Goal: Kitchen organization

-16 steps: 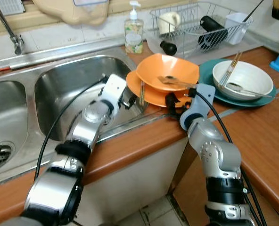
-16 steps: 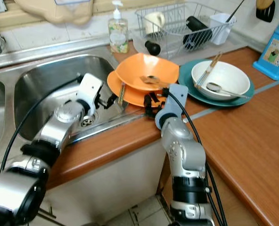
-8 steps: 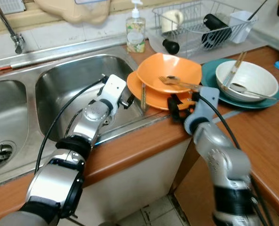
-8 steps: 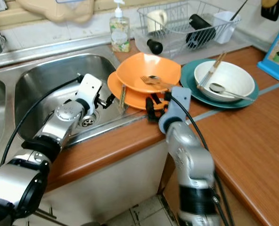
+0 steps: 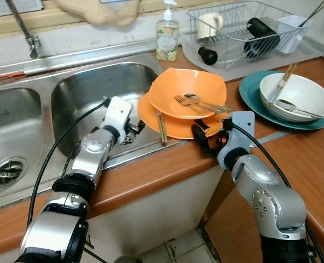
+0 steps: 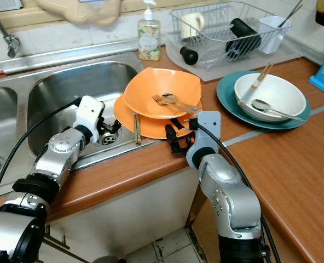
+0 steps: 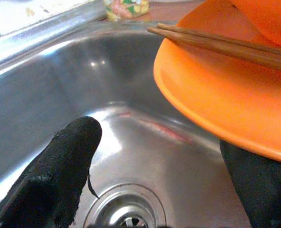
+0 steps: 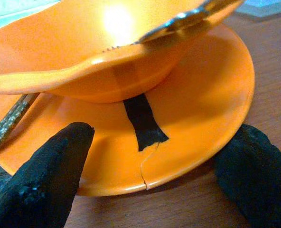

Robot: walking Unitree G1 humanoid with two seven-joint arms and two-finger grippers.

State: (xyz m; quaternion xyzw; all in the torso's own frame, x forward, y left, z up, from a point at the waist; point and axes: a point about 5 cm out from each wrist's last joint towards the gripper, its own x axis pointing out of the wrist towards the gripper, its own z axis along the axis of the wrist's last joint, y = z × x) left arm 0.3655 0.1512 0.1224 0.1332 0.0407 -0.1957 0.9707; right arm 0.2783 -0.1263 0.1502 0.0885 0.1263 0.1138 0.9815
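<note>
An orange bowl (image 5: 173, 87) holding a fork (image 5: 197, 102) and a spoon sits on an orange plate (image 5: 175, 127) at the counter's edge, beside the sink. A pair of chopsticks (image 5: 161, 125) lies on the plate's left side. My left gripper (image 5: 134, 129) is open over the right basin, at the plate's left rim. My right gripper (image 5: 204, 139) is open at the plate's near rim, one finger on each side of it. In the right wrist view the plate (image 8: 197, 118) shows a crack and a strip of black tape (image 8: 140, 121).
To the right a white bowl (image 5: 293, 90) with chopsticks and a spoon stands on a teal plate (image 5: 252, 93). Behind are a dish rack (image 5: 244, 27) and a soap bottle (image 5: 167, 41). The double sink (image 5: 91, 93) with its faucet (image 5: 25, 30) lies left.
The camera has shifted, so most of the scene sits further right, but the orange dishes have moved left. Both grippers stay open at the orange plate's rims; nothing has been taken hold of.
</note>
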